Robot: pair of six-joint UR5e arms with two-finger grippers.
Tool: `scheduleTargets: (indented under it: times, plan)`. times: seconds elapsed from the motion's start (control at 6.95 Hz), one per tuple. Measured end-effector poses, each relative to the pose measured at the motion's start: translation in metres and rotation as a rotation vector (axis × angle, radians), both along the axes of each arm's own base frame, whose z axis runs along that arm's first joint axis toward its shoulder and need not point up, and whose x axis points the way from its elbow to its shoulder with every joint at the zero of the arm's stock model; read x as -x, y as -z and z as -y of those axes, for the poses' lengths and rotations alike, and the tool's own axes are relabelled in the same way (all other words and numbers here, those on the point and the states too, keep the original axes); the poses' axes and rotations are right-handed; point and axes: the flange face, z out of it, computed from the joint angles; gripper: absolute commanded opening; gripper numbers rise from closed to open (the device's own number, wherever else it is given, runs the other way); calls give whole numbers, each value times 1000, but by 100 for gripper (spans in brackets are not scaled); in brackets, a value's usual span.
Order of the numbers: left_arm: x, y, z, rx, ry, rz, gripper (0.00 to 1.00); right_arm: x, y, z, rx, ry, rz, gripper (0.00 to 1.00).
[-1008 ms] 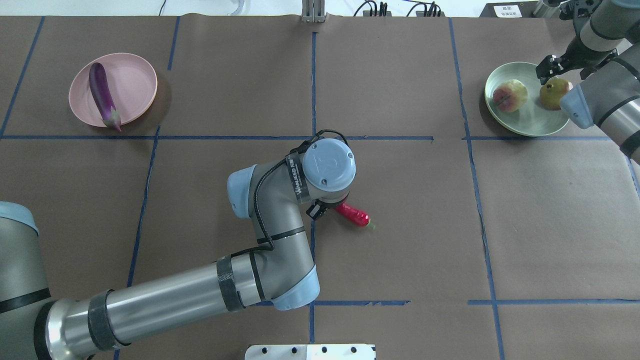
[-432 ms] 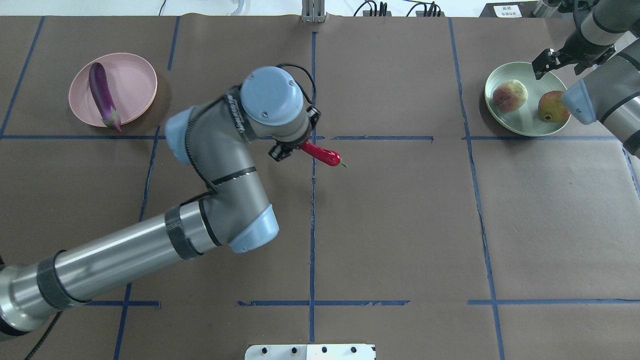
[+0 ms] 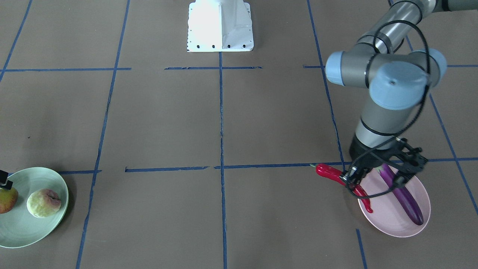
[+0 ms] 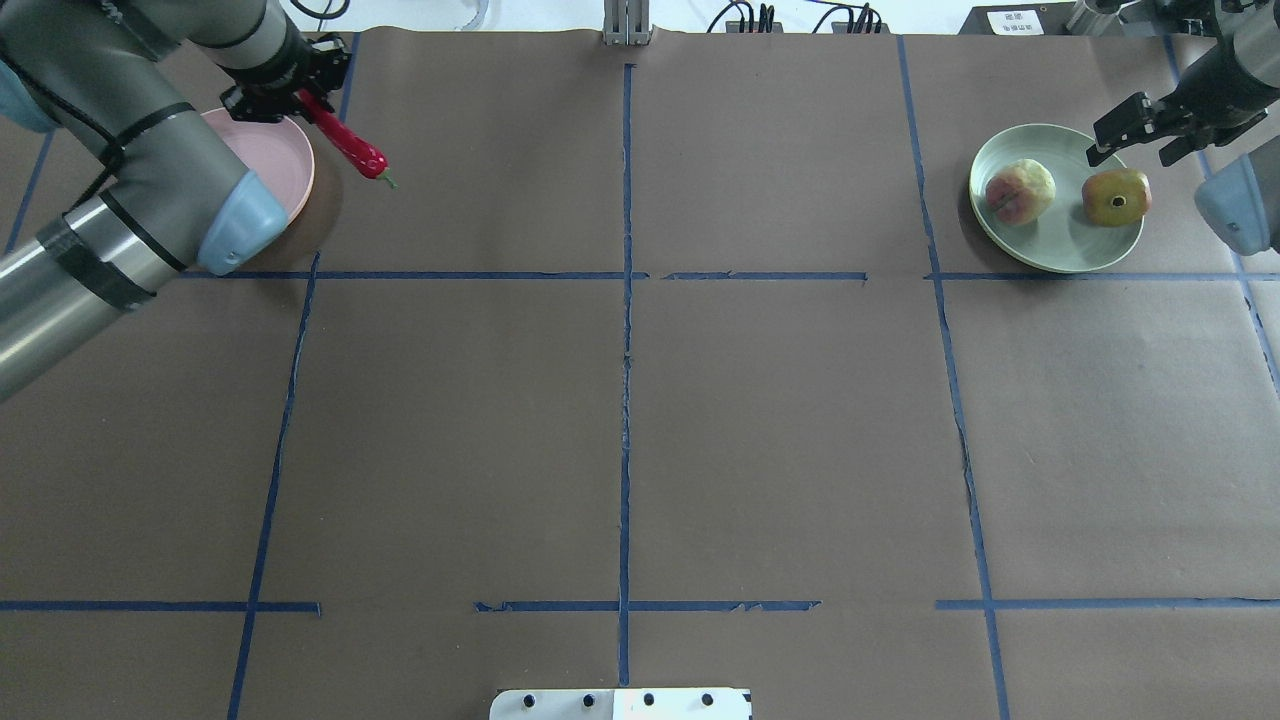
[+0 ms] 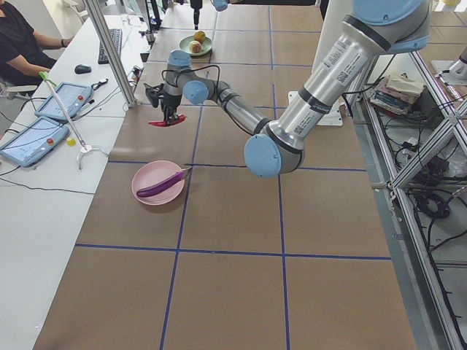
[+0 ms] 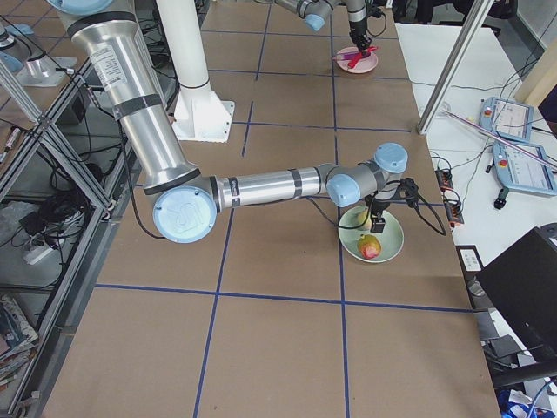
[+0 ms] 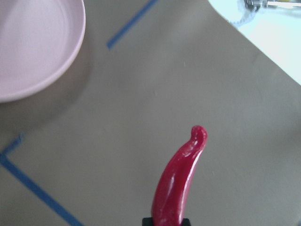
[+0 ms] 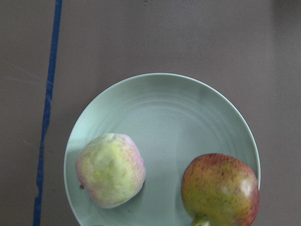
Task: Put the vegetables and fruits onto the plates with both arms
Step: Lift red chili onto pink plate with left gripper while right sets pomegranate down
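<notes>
My left gripper (image 4: 300, 100) is shut on the red chili pepper (image 4: 352, 150) and holds it in the air by the pink plate's (image 4: 285, 150) rim. In the front view the chili (image 3: 330, 173) crosses that plate's (image 3: 388, 222) edge, beside the purple eggplant (image 3: 405, 196) lying in it. The left wrist view shows the chili (image 7: 181, 181) over brown table, with the plate (image 7: 33, 52) off to one side. My right gripper (image 4: 1150, 128) is open and empty, above the mint green plate's (image 4: 1050, 252) far rim. The peach (image 4: 1020, 192) and the red-and-yellow fruit (image 4: 1117, 197) lie on that plate.
Brown paper with blue tape lines (image 4: 626, 300) covers the table. The white robot base (image 3: 220, 26) stands at the near edge. In the left side view an operator (image 5: 22, 44) sits by tablets (image 5: 29, 138) on a white side table, and a metal post (image 5: 109, 44) stands there.
My left arm has carried the chili from the table's middle to the far left, by the pink plate. My right gripper has drawn back from the red-and-yellow fruit, which has turned on the plate.
</notes>
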Motion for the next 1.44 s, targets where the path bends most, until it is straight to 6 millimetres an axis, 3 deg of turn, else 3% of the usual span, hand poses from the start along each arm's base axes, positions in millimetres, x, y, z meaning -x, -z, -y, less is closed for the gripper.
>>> scheduleTargets:
  times: [0.14,0.29,0.43,0.58,0.72,0.86,1.01,1.15,1.3,1.44]
  plan:
    - [19,-39,22,-15,-35,37,4,-8,12,-32,-14,14,38,100]
    - [33,-73,38,-23,-61,69,26,-19,24,-68,-13,21,54,100]
    - [45,-98,48,-20,-82,99,75,-30,33,-103,-1,23,56,100]
    - [50,-118,53,-9,-93,118,100,-42,35,-143,12,25,53,100]
    - [52,-128,56,-7,-96,124,100,-52,34,-175,24,25,49,100]
    - [55,-125,57,-14,-98,109,100,-58,33,-192,30,25,47,100]
    - [60,-110,49,-24,-112,52,100,-61,33,-200,32,25,46,100]
    - [70,-96,22,-36,-136,-26,100,-63,32,-204,31,25,45,100]
    - [90,-95,-32,-58,-161,-83,100,-69,26,-207,24,32,39,100]
    - [113,-99,-103,-98,-198,-108,100,-80,12,-211,2,51,26,100]
